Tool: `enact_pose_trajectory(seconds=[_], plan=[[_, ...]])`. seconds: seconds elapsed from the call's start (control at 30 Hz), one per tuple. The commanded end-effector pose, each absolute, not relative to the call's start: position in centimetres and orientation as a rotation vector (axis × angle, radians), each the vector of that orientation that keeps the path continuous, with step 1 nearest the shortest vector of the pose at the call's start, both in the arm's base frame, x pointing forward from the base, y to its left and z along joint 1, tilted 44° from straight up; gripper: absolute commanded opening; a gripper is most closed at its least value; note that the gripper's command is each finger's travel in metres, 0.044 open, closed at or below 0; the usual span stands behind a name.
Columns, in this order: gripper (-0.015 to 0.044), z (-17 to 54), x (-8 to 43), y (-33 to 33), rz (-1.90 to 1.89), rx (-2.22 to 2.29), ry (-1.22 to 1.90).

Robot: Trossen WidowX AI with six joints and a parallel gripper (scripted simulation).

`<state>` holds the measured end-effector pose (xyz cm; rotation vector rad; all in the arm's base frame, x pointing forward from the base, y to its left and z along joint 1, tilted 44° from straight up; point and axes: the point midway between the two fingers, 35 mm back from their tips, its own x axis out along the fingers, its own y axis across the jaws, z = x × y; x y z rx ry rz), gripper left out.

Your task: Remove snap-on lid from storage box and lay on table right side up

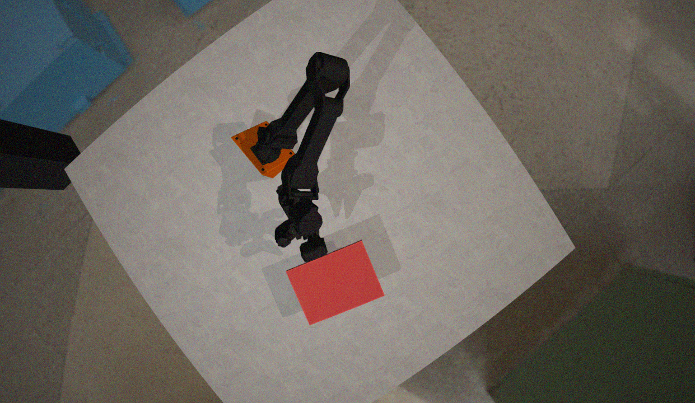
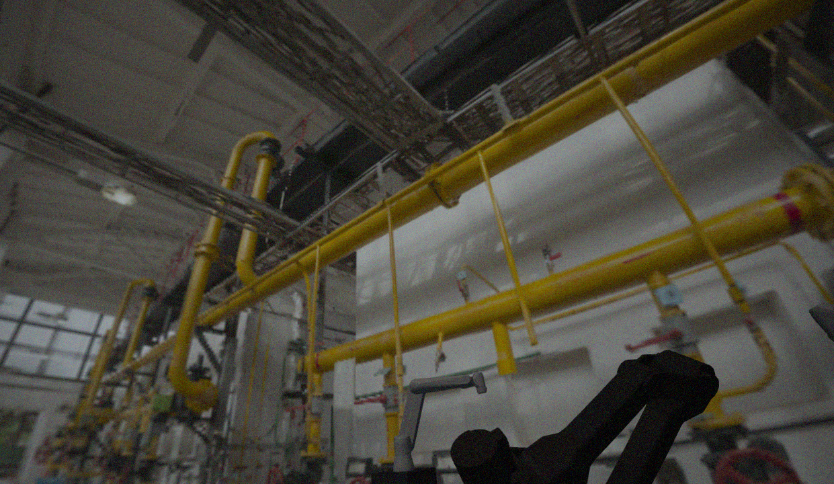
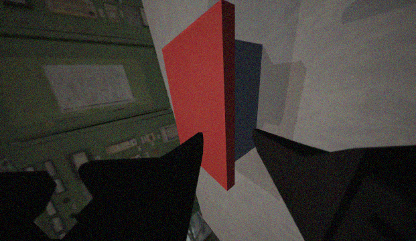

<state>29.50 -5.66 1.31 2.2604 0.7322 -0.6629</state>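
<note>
The red lid sits flat on the dark blue storage box, top face up, with its edge overhanging the box wall. The box stands on the pale table and is hidden under the lid in the top view. My gripper is open part way and empty, at the lid's long edge facing the arm base. In the wrist view one fingertip shows on the lid's top side and the other on the box side, the lid's edge between them. Contact cannot be told.
The orange base plate of my arm is bolted down behind the gripper. A black beam-like object reaches the table's left corner. The exterior view shows part of the arm before a background of yellow pipes, without the box.
</note>
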Motion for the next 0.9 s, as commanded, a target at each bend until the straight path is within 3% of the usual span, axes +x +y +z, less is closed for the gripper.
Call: enact_pose_trajectory(seconds=[0.0, 0.83, 0.87], plan=[[0.0235, 0.8, 30.1, -5.5, -0.670, 2.261, 0.729], [0.0235, -1.7, 32.6, -4.0, -0.664, 2.267, 0.726], [0.0209, -1.7, 32.6, -4.0, -0.664, 2.267, 0.726]])
